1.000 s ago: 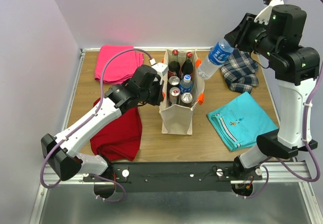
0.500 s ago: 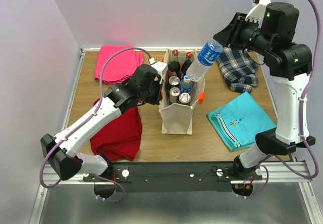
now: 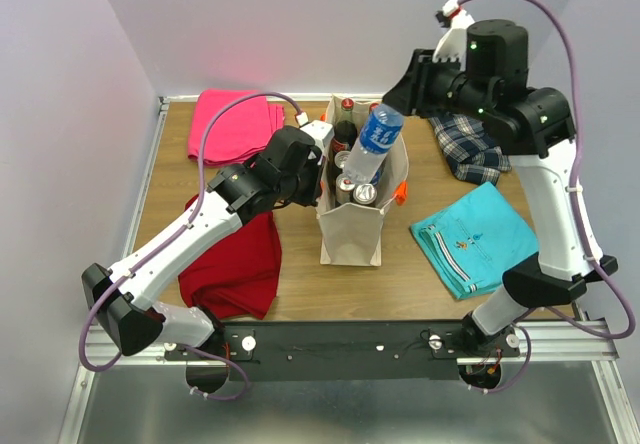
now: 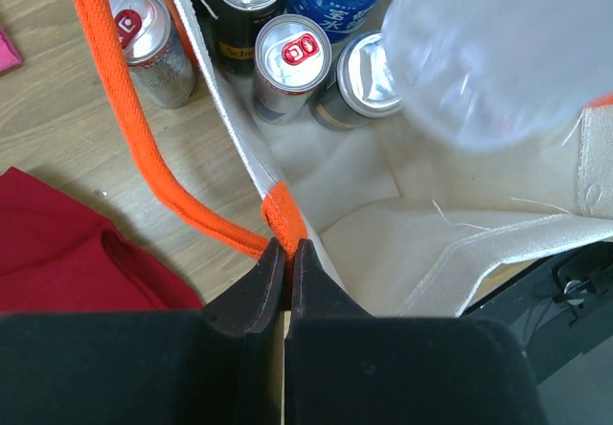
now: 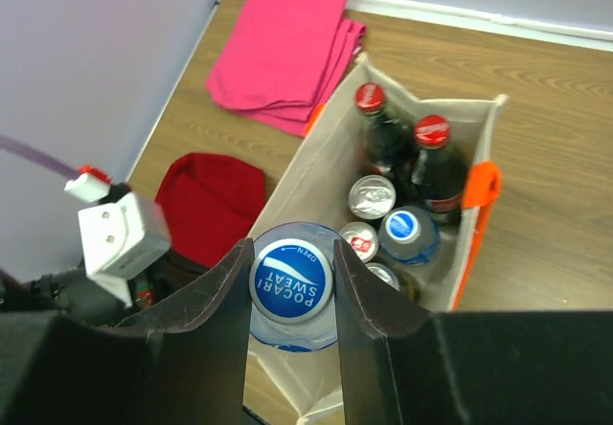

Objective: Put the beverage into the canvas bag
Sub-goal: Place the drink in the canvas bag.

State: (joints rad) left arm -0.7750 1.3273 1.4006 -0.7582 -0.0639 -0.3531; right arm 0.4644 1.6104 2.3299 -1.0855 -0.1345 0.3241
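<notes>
Beverage [image 3: 376, 142]: a water bottle, tilted, its base hanging over the mouth of the canvas bag [image 3: 352, 232], grasped at its cap end by the right jaws. The left jaws are clenched on the bag's 9 o'clock rim. Cans [image 3: 366, 195] crowd the 12 o'clock half; open room lies at 6 o'clock.

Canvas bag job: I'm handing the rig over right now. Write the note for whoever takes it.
Left gripper: shut on the canvas bag rim, at the base of an orange strap.
Right gripper: shut on the water bottle near its cap, tilted over the bag's open top.
Done: cans and dark bottles stand inside.
Left: lower the water bottle into the empty front part, release, withdraw.
</notes>
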